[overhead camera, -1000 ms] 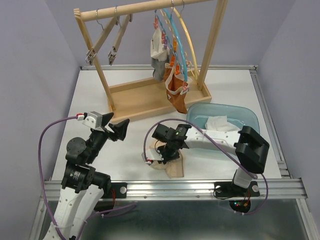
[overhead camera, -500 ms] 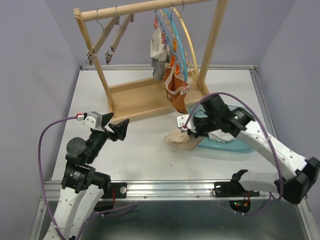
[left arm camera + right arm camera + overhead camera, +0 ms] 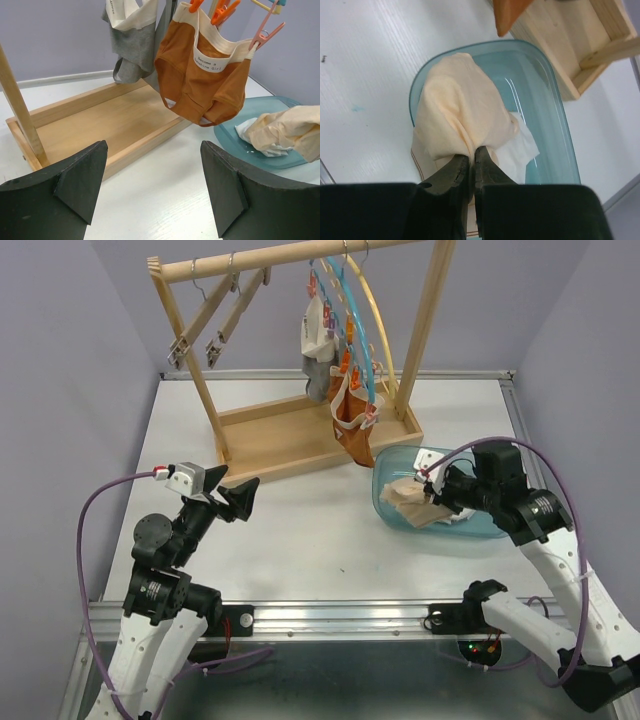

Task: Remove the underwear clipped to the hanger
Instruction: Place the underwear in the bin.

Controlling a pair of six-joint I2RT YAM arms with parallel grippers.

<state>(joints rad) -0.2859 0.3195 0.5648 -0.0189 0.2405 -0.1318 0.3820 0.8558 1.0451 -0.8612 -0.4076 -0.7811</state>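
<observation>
Grips the beige underwear point(image 3: 460, 105) in the right claw point(image 3: 470, 159), jaws clenched tight on a bunched fold. Holds that cloth over the left end of the translucent blue tub point(image 3: 495, 468), at about 4 o'clock on the desk point(image 3: 290, 540). Cannot tell whether the hanging end touches the tub's rim. Beneath it, inside the tub and clear of the beige cloth: a white underwear piece point(image 3: 522, 147), crumpled.

Hangs the left claw point(image 3: 152, 148) released, jaws spread wide with nothing between them, above the desk at about 8 o'clock, aimed toward the wooden rack point(image 3: 300, 430).

At 12 o'clock, clipped to the curved hanger point(image 3: 365, 330) on the rack's rail: the orange-brown underwear point(image 3: 200, 85), pinned along its pale waistband by orange clips point(image 3: 220, 7) and a pink clip point(image 3: 262, 35), dangling above the right end of the rack's tray. Just beside it toward 11 o'clock, also hanging: the grey and white underwear point(image 3: 132, 45), apart from both claws.
</observation>
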